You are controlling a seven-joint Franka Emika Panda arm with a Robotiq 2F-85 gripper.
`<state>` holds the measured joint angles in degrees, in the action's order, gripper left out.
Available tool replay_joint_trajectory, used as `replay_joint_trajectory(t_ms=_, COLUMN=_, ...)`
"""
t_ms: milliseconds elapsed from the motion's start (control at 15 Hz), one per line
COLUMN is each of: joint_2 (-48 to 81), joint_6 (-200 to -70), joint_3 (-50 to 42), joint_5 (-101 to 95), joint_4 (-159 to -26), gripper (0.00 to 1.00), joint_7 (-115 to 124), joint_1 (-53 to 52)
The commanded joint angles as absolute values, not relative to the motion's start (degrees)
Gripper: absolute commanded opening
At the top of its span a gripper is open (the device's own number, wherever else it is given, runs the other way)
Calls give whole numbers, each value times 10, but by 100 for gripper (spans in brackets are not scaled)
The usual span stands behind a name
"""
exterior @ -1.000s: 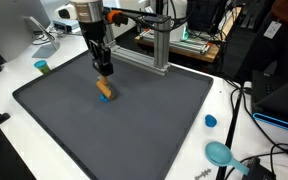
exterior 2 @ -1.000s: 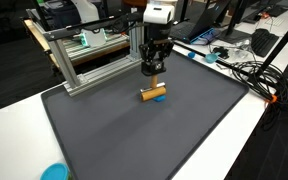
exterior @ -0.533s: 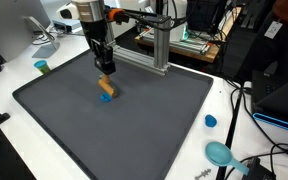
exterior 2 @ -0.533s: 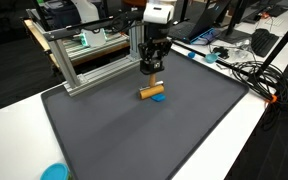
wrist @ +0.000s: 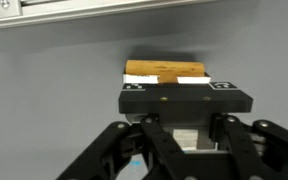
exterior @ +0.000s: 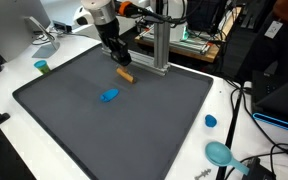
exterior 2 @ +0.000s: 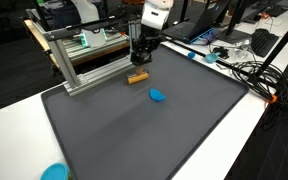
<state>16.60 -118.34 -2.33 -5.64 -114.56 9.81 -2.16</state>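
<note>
My gripper (exterior: 119,60) (exterior 2: 141,64) is shut on a small tan wooden block (exterior: 125,74) (exterior 2: 138,78), held lying flat well above the dark grey mat (exterior: 144,135) (exterior 2: 134,135) near its far edge. In the wrist view the wooden block (wrist: 164,71) shows just beyond the black gripper (wrist: 170,84), with the aluminium rail behind it. A small blue piece (exterior: 109,96) (exterior 2: 158,96) lies alone on the mat, apart from the gripper and nearer the mat's middle.
An aluminium frame (exterior: 156,45) (exterior 2: 84,62) stands right behind the gripper at the mat's far edge. Off the mat lie a blue cap (exterior: 210,121), a teal object (exterior: 221,153) (exterior 2: 54,172) and a green cylinder (exterior: 42,67). Cables and monitors ring the table.
The gripper has carried the wooden block away from the blue piece, towards the aluminium frame. The blue piece stayed where it was on the mat.
</note>
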Motion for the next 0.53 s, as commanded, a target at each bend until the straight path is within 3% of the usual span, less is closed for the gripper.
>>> replay_joint_trajectory(t_ms=0, joint_2=154, joint_6=-1194, joint_3=-7, joint_5=-56, joint_4=-1159, gripper=22, joint_7=72, joint_1=-25)
replay_joint_trajectory(t_ms=467, joint_2=116, joint_6=-1349, joint_3=0, joint_5=-78, joint_4=-1175, gripper=22, joint_7=96, joint_1=-43)
